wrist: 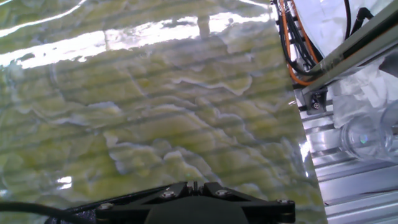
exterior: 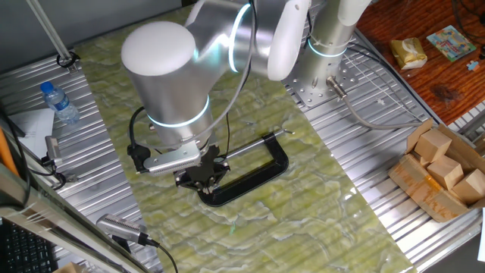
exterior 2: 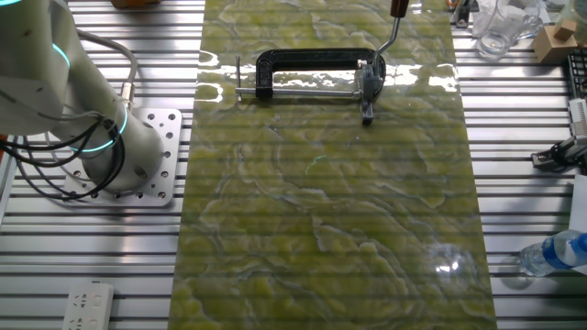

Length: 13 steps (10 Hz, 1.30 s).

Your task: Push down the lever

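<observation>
The black C-shaped clamp [exterior: 254, 176] lies on the green mat [exterior: 303, 220], its long steel rod [exterior: 254, 144] along its far side. In the other fixed view the clamp [exterior 2: 312, 60] lies at the top, and the lever [exterior 2: 387, 41] rises from its right end as a silvery arm with a red knob [exterior 2: 400, 7] at the frame's edge. My gripper [exterior: 202, 176] hangs over the clamp's left end and hides the lever there. In the hand view the fingers [wrist: 180, 190] are closed together at the bottom edge over bare mat, with no lever in sight. The gripper is out of the other fixed view.
A water bottle [exterior: 59, 102] lies at the left. A box of wooden blocks [exterior: 443, 171] stands at the right. A clear glass [wrist: 367, 137] and orange cables [wrist: 292, 50] sit beside the mat's right edge. The robot base [exterior 2: 101, 147] is at the top, right of the middle.
</observation>
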Each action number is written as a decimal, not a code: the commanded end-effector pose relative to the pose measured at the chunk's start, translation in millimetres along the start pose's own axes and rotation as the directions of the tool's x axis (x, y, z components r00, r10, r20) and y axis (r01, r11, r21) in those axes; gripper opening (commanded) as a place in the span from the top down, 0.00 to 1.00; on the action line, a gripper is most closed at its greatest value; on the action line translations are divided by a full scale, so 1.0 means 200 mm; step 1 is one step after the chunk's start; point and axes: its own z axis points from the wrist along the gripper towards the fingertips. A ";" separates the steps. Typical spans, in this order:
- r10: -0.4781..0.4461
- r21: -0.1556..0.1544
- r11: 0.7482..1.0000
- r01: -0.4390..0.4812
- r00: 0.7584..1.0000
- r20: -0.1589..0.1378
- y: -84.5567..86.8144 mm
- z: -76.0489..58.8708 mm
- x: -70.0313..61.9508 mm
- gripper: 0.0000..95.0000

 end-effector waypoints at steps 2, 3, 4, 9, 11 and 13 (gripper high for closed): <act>-0.014 -0.009 1.000 0.014 1.000 -0.005 0.00 -0.02 0.03 1.00; -0.018 -0.013 1.000 0.018 1.000 -0.007 0.00 -0.03 0.04 1.00; -0.022 -0.017 1.000 0.022 1.000 -0.010 0.00 -0.04 0.05 1.00; -0.036 -0.029 0.999 0.036 0.999 -0.026 0.00 -0.08 0.12 1.00; -0.041 -0.032 0.999 0.040 0.999 -0.036 0.00 -0.09 0.14 1.00; -0.053 -0.039 0.998 0.052 0.998 -0.045 -0.01 -0.10 0.17 1.00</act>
